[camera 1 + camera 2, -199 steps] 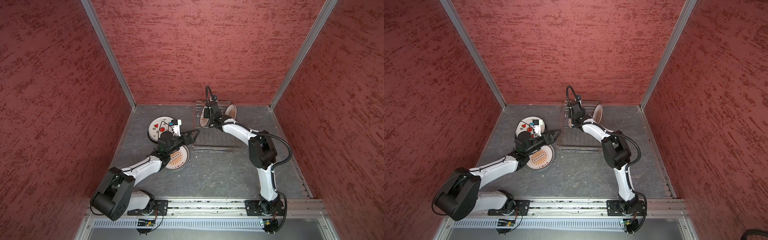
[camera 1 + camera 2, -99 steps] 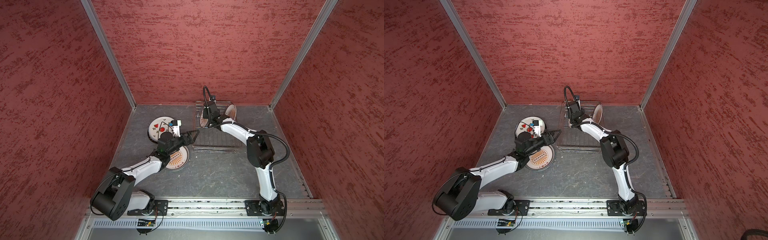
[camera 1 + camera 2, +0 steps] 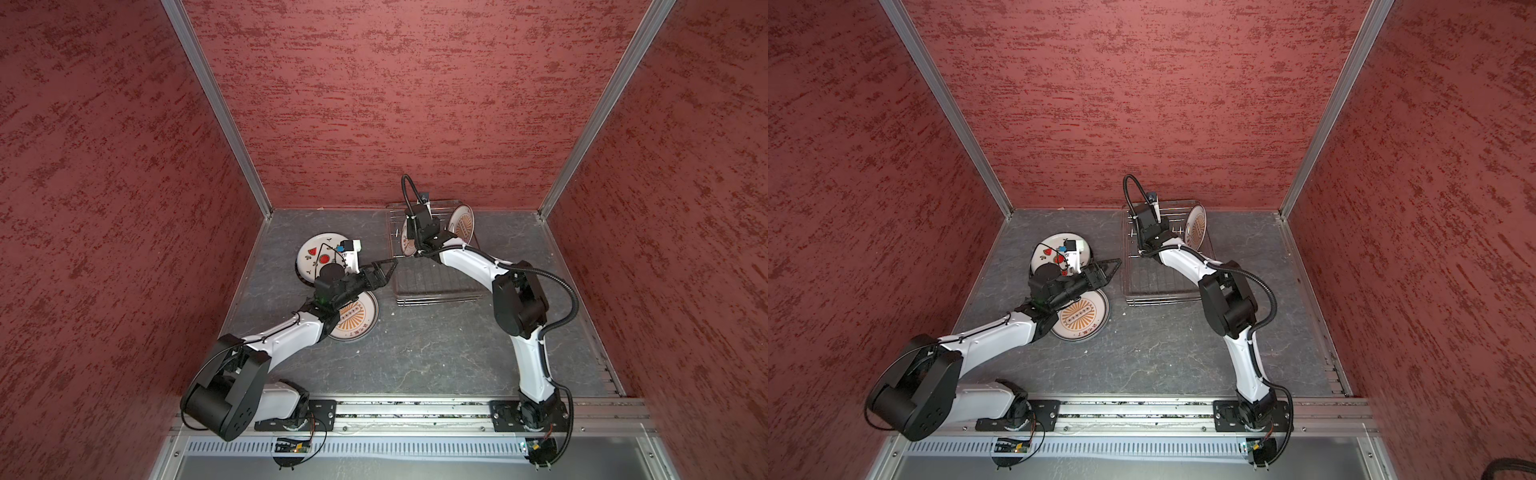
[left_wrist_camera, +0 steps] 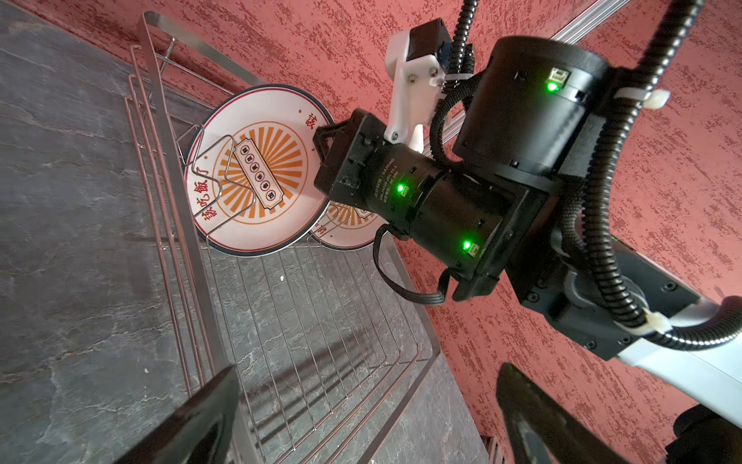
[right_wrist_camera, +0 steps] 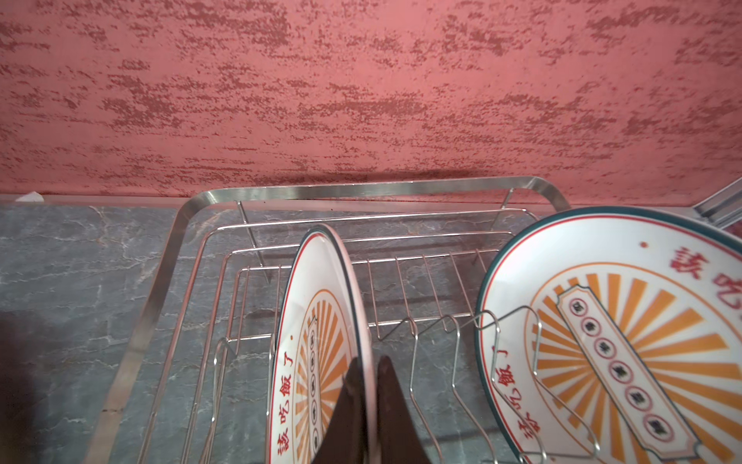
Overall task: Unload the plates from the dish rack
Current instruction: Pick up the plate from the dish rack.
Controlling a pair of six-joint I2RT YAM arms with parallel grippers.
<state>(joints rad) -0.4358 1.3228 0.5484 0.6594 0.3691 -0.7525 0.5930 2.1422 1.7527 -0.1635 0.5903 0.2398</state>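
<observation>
Right gripper (image 5: 367, 363) clamps the rim of the upright white orange-sunburst plate (image 5: 317, 321) in the silver wire dish rack (image 5: 361, 189) beneath it; lifting straight up should clear the prongs (image 5: 413, 353). Left gripper (image 3: 388, 266) hangs open.

Dish rack (image 3: 424, 286): silver wire, rectangular, far right-centre of bench (image 3: 415, 357). Holds two plates, both white, orange sunburst, red characters, dark rim.
Upright plate (image 5: 305, 361): on edge at rack's left side among the prongs, face turned left, top rim pinched in right pincer (image 5: 367, 363).
Leaning plate (image 5: 622, 341): far right corner, tilted against rack side.
Left of rack, lying flat: white watermelon plate (image 3: 313, 253), darker rim showing beneath; third sunburst plate (image 3: 359, 322) just nearer, on the bench.
</observation>
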